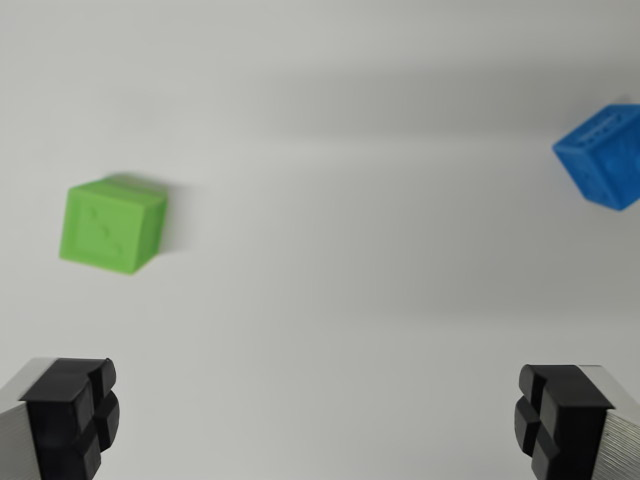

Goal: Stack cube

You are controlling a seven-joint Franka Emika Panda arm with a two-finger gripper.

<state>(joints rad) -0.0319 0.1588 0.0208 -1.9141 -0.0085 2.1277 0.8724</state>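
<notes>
text: none readable | green cube [110, 228]: faint raised dots only | blue cube [605, 155]: blurred texture

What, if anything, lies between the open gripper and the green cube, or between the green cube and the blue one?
Nothing visible does. The gripper is open and empty, with bare white surface between it and the green cube. The stretch from there to the blue cube, cut off at the wrist view's right edge, is bare too.

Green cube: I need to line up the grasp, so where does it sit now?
The green cube lies at the wrist view's left on the white surface, apart from the blue cube at the right edge, above the open jaws.
</notes>
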